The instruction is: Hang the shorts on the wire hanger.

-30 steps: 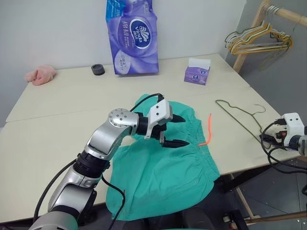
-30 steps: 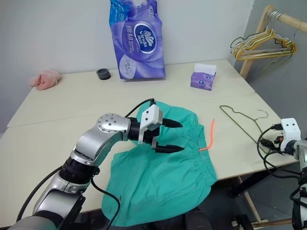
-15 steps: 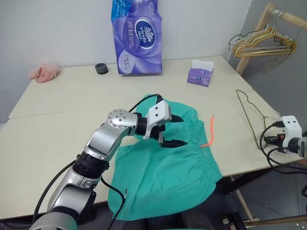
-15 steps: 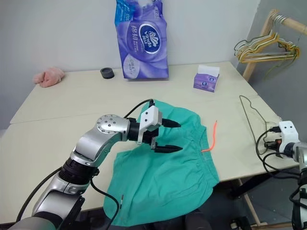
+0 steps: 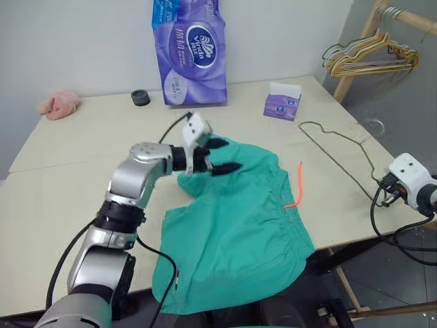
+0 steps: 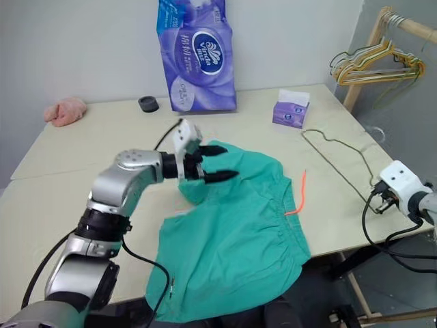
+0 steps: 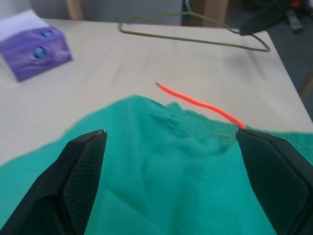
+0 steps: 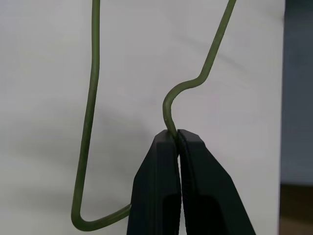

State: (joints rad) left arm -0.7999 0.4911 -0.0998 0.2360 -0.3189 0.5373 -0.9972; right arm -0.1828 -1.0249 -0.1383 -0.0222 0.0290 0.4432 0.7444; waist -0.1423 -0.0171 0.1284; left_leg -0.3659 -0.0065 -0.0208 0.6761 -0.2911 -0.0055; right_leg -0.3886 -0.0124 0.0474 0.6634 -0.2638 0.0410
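Shorts (image 5: 235, 212) lay spread on the table (image 5: 75, 178), hem over its near edge, orange drawstring toward the wire hanger (image 5: 338, 154), whose wire the right gripper (image 8: 176, 134) pinched between closed fingers, while the left gripper (image 5: 220, 154) hovered wide apart above the shorts' far corner

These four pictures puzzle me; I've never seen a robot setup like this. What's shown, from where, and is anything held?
Two pictures come from cameras on a humanoid robot's head, looking down over its arms; two come from cameras on its wrists. On the beige table lie teal-green fabric shorts, a small purple tissue box and a tall purple tissue pack. The left gripper hovers open above the shorts. The right gripper is shut on a thin olive-green wire hanger, pinching it at one end.
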